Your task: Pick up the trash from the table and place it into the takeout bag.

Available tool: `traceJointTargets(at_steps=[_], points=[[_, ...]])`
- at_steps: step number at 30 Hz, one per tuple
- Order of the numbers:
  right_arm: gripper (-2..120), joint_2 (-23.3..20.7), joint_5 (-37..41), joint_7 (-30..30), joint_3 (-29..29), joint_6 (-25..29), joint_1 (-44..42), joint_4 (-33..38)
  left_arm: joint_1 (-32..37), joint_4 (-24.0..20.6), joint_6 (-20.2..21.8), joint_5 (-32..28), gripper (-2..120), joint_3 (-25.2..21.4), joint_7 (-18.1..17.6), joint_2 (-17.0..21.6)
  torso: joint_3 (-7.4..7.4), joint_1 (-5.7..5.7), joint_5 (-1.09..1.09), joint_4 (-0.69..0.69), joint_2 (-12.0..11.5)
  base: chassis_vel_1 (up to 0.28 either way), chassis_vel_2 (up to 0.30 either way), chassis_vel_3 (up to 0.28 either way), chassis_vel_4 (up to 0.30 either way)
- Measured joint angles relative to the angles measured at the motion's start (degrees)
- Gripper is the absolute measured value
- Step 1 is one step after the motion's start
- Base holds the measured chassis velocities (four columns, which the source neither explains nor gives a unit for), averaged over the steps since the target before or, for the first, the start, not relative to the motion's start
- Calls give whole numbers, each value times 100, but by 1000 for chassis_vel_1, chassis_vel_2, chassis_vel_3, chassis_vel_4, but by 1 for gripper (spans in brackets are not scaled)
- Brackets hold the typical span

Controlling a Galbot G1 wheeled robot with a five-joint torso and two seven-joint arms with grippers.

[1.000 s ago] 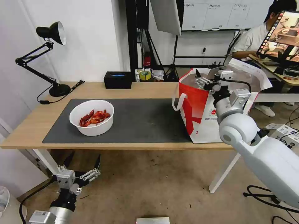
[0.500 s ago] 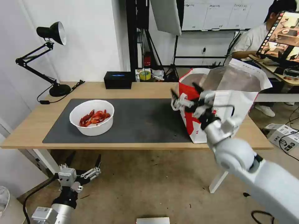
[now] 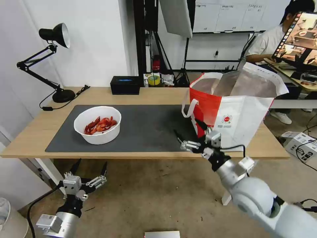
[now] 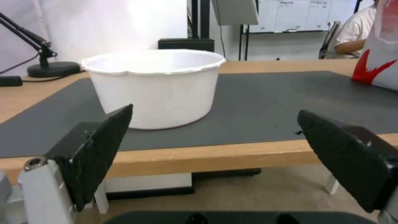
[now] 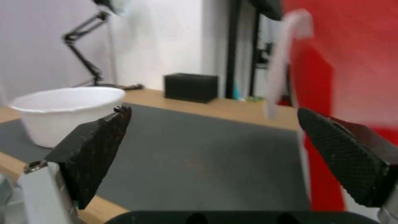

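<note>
We take the dark grey mat (image 3: 138, 129) on the wooden surface (image 3: 39, 130) as our landmark. The white bowl (image 3: 97, 125) of red crayfish shells (image 3: 99, 124) sits on the mat's left part, resting flat and upright. The red-and-white takeout bag (image 3: 232, 112) stands upright at the mat's right end, its mouth open and the silver lining showing, a white strap handle (image 3: 188, 107) hanging on the side that faces the bowl.

Our right hand (image 3: 190, 135) hovers at the mat's front right corner, just beside the lower front of the bag, its fingers spread wide and holding nothing. From its wrist we see the bowl (image 5: 66, 113) across the mat and the bag's red wall (image 5: 352, 77) close by.

Our left hand (image 3: 89, 169) hangs below the surface's front edge, beneath the mat's left end, fingers wide apart and empty. Its wrist camera looks level at the bowl's side (image 4: 155, 87).

A black tissue box (image 3: 124, 85) and a black desk lamp (image 3: 49, 59) stand behind the mat.
</note>
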Motion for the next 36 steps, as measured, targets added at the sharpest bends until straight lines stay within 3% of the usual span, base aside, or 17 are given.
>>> traceJointTargets(at_steps=[2, 3, 7, 21, 30, 36], points=[[100, 65, -59, 16, 51, 19, -94, -18, -1, 6, -4, 0, 100, 2, 2, 1, 0, 0, 1, -1, 0, 0, 0, 0, 0], [100, 420, -239, 60, 342, 122, -563, -151, 0, 18, -15, -8, 100, 5, 5, 33, 0, 0, 2, -1, 0, 0, 0, 0, 0], [100, 861, -426, 71, 613, 331, -1182, -378, -3, 56, -20, -48, 100, -8, 14, 83, 0, 0, 1, 0, 0, 0, 0, 0, 0], [100, 1282, -870, 160, 639, 545, -1458, -679, -158, 212, -34, -97, 100, 92, 21, 131, 0, 0, 1, 0, 0, 0, 0, 0, 0], [100, 1317, -893, 167, 611, 551, -1471, -694, -208, 280, -60, -144, 100, 124, 23, 167, 0, 0, 0, 0, -1, 0, 0, 0, 0], [100, 1312, -891, 169, 607, 552, -1464, -694, -497, 257, 51, -377, 100, -90, -20, 491, 1, 0, 0, 0, -1, 0, 0, 0, 0]])
